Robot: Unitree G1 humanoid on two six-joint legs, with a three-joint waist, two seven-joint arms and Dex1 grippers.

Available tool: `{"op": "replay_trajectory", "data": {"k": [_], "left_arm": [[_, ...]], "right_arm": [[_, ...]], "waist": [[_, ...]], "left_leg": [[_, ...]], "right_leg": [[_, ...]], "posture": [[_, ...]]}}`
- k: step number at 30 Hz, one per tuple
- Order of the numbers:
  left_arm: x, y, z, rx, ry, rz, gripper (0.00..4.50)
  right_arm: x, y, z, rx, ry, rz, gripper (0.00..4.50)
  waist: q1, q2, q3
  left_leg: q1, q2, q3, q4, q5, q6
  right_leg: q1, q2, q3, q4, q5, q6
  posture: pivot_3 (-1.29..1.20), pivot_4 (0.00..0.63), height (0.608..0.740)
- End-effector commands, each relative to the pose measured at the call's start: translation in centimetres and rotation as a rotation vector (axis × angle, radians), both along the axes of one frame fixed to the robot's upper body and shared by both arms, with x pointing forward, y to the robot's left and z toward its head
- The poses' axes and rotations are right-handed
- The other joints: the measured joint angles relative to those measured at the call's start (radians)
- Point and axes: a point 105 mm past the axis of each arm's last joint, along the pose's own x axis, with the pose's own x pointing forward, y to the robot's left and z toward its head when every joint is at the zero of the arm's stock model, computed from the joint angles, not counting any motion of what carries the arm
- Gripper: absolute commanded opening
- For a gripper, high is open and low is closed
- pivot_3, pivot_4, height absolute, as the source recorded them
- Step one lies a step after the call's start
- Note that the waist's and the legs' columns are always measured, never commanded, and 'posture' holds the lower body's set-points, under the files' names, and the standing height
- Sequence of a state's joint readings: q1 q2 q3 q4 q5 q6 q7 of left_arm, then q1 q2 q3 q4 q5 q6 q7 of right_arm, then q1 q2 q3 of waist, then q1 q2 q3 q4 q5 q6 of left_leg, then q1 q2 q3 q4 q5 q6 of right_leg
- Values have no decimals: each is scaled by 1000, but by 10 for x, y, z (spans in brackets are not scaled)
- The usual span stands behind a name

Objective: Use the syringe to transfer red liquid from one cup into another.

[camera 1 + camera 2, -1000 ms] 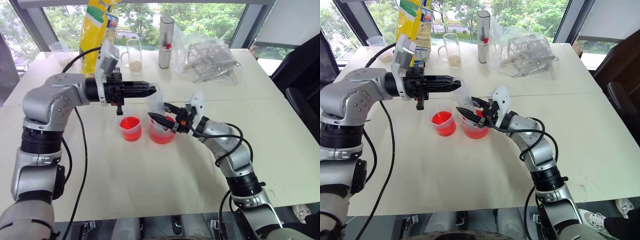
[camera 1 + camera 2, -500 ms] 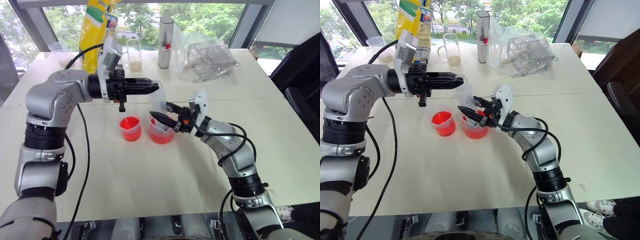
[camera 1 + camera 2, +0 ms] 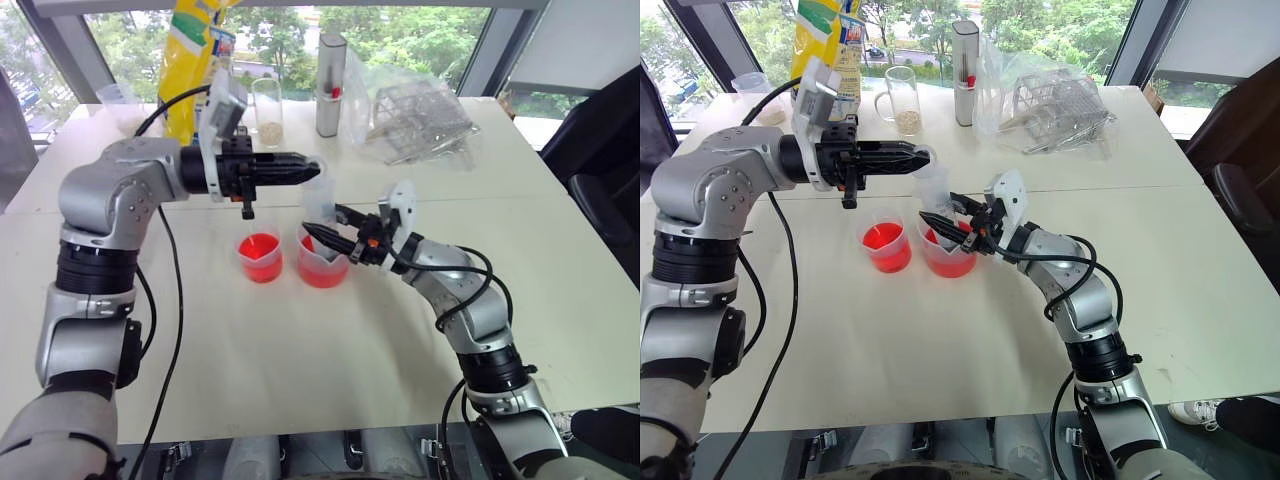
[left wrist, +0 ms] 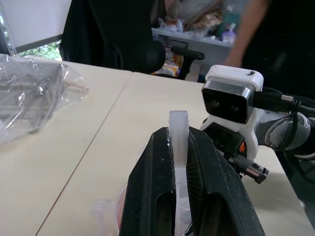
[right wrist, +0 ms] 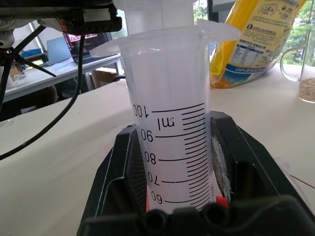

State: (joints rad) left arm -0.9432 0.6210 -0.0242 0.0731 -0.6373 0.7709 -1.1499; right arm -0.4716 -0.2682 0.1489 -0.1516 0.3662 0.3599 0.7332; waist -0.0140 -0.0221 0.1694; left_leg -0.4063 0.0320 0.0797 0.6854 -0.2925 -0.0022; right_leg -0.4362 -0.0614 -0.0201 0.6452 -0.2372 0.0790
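Black fingers of the right gripper (image 3: 322, 236) are clamped on the barrel of the syringe (image 5: 170, 132), which stands upright with its lower end down inside the wider beaker (image 3: 322, 262). Red liquid (image 3: 323, 272) fills the bottom of that beaker. The left gripper (image 3: 305, 172) reaches in level from 9 o'clock, its fingers pressed together on the flat head of the plunger (image 4: 178, 147) at the top of the syringe.

Just beside the beaker, at its 9 o'clock, sits the narrower cup (image 3: 260, 256), also holding some red liquid; the two stand near each other on the white desk (image 3: 330, 370).

By my reading the step in hand is the draw: barrel held steady, plunger head gripped, tip in the liquid. Whether the barrel has taken much up I cannot tell; red shows only near its lowest marks. Next, the left arm would need to pull the plunger straight up while the right keeps the barrel still, then both carry it over the narrower cup.
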Motion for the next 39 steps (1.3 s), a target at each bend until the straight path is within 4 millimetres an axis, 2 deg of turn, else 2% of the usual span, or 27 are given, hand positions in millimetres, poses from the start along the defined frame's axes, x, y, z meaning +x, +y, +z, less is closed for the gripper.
{"op": "replay_trajectory", "data": {"k": [1, 21, 24, 28, 30, 31, 37, 38, 39], "left_arm": [[-5, 6, 43, -62, -178, 24, 96], [-2, 7, 50, -76, -206, 35, 96], [-4, 6, 46, -68, -198, 22, 96], [-9, 4, 35, -43, -160, -8, 96], [-10, 4, 27, -27, -140, -15, 871], [-10, 4, 24, -23, -130, -15, 1123], [-13, 14, 12, -17, -86, 5, 4182], [-14, 16, 13, -27, -83, 7, 4443], [-15, 20, 15, -46, -79, 15, 4443]], "right_arm": [[-9, 11, -19, -63, 47, 73, 1424], [-9, 10, -18, -72, 40, 73, 1424], [-8, 11, -15, -66, 26, 68, 1424], [-4, 9, 0, -44, -37, 39, 1424], [-2, 8, 9, -32, -75, 21, 1424], [-1, 8, 13, -27, -87, 15, 1424], [-1, 2, 35, -2, -151, -8, 1424], [-1, 1, 36, -2, -157, -10, 1424], [-1, -1, 38, -1, -163, -14, 1424]], "waist": [[0, 0, 0], [0, 0, 0], [0, 0, 0], [0, 0, 0], [-1, 0, 0], [-2, 0, 0], [-4, 0, 0], [-3, 0, 0], [-2, 0, 0]], "left_leg": [[0, 0, 0, 0, 0, 0], [0, 0, 0, 0, 0, 0], [0, 0, 0, 0, 0, 0], [0, 0, 0, 0, 0, 0], [0, 0, 0, 0, 0, 0], [0, 0, 0, 0, 0, 0], [0, 0, 0, 0, 0, 0], [0, 0, 0, 0, 0, 0], [0, 0, 0, 0, 0, 0]], "right_leg": [[0, 0, 0, 0, 0, 0], [0, 0, 0, 0, 0, 0], [0, 0, 0, 0, 0, 0], [0, 0, 0, 0, 0, 0], [0, 0, 0, 0, 0, 0], [0, 0, 0, 0, 0, 0], [-1, 0, 1, 1, 0, 0], [-1, 0, 1, 1, 0, 0], [-1, 0, 1, 1, 0, 0]], "posture": [[0, 150, 740], [0, 150, 740], [0, 150, 740], [0, 150, 740], [0, 150, 740], [0, 150, 740], [0, 150, 740], [0, 150, 740], [0, 150, 740]]}}
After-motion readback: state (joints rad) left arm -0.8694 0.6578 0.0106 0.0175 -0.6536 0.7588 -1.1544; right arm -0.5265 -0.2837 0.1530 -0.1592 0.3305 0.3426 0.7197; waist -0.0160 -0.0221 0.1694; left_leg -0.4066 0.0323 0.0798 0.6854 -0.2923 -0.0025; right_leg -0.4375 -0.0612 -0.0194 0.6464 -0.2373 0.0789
